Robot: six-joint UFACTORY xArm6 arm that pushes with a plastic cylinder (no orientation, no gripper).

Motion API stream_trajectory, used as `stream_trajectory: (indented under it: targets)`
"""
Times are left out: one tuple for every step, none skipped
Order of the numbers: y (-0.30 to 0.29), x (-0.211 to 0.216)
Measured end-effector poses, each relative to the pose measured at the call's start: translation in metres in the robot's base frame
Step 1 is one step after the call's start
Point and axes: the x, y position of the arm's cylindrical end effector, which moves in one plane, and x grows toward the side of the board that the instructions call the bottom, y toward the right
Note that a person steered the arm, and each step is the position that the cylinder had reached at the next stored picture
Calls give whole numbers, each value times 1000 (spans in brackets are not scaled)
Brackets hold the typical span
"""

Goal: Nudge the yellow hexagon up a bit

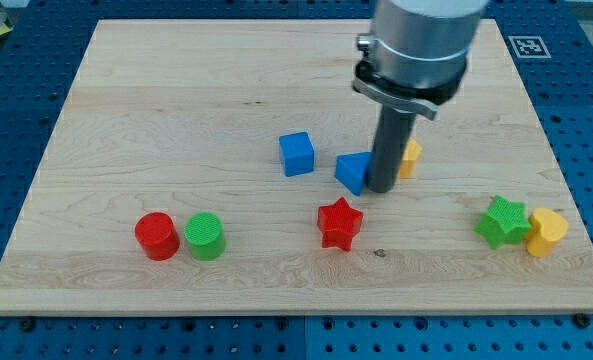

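Note:
The yellow hexagon (410, 157) lies right of the board's middle, mostly hidden behind my dark rod. My tip (382, 189) stands at the hexagon's lower left edge, squeezed between it and a blue block (352, 172) on the left. The tip seems to touch both, but the contact is hard to confirm. Only the hexagon's right part shows.
A blue cube (296, 153) lies left of the tip. A red star (339, 223) lies below it. A red cylinder (157, 236) and green cylinder (205, 236) sit at lower left. A green star (504, 221) and a yellow block (546, 231) sit at lower right on the wooden board (176, 100).

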Motion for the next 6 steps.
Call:
stream_trajectory:
  targets:
    - [-22, -5]
    - [-10, -2]
    - [20, -1]
    - [46, -1]
    - [64, -1]
    - [84, -2]
